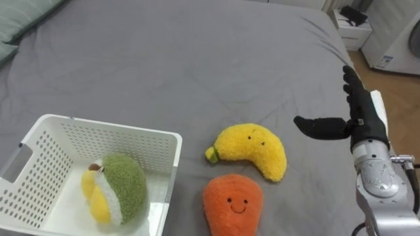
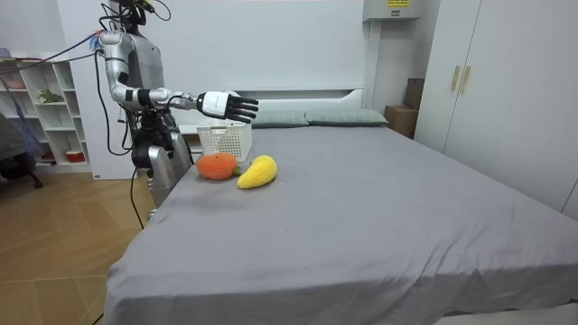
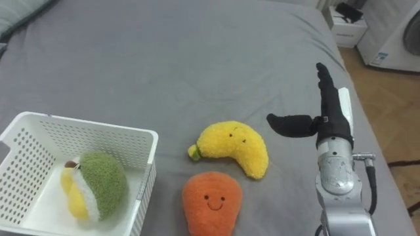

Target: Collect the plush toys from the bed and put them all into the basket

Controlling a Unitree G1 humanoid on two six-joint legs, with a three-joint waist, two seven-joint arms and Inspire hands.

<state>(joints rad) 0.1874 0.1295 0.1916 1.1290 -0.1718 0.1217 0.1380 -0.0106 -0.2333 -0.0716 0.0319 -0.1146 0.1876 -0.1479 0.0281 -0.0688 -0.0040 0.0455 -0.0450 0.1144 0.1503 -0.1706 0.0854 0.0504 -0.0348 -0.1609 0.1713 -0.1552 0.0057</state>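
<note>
A yellow plush banana (image 1: 252, 149) and an orange plush toy with a smiling face (image 1: 232, 204) lie on the grey bed (image 1: 197, 65), just right of a white perforated basket (image 1: 98, 141). Inside the basket rests a green, white and yellow plush (image 1: 117, 189). My right hand (image 1: 354, 115) hovers open to the right of the banana, fingers straight and thumb pointing toward it, not touching. In the room view the right hand (image 2: 230, 106) is stretched out over the bed above the orange toy (image 2: 217, 166) and the banana (image 2: 257, 171).
I stand at the side of the bed near its corner. Pillows (image 2: 343, 117) lie at the headboard end. Wooden floor (image 1: 394, 92) and white furniture (image 1: 354, 29) lie past the bed's right edge. A white shelf unit (image 2: 45, 117) stands behind me.
</note>
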